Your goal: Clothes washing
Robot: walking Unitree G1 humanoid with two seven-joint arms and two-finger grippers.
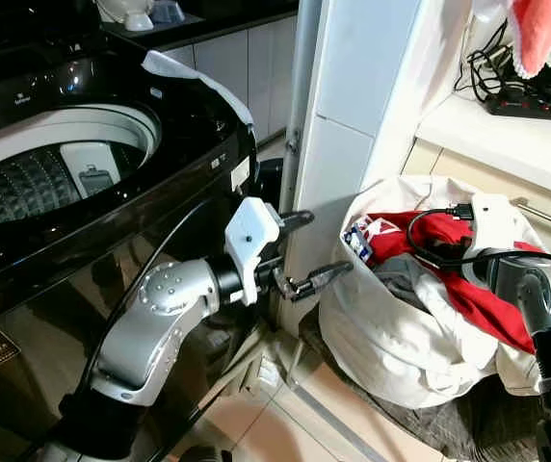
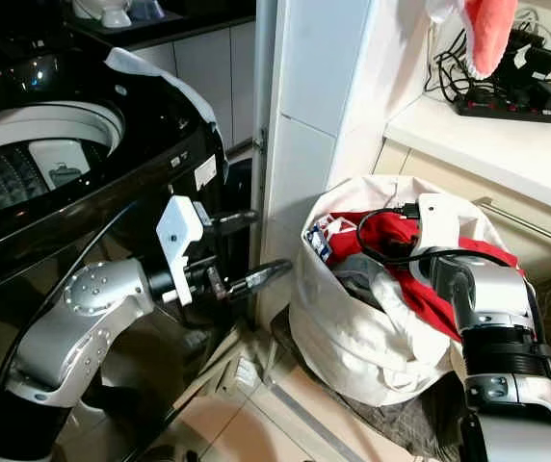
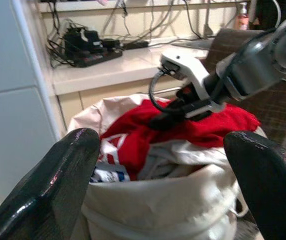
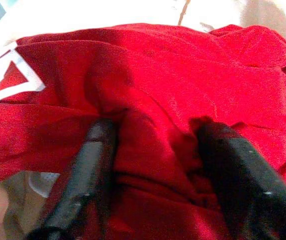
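Observation:
A white laundry bag stands on the floor to the right of a black top-loading washing machine whose lid is up, showing the steel drum. A red garment lies on top in the bag, over a grey one. My right gripper reaches down into the bag, its fingers sunk in the red garment apart, with the cloth loose between them. My left gripper hangs open and empty between the machine's front and the bag, pointing at the bag.
A white pillar rises between the machine and the bag. Behind the bag a counter carries a power strip with tangled cables. A red and white cloth hangs at the top right. Pale floor tiles lie below.

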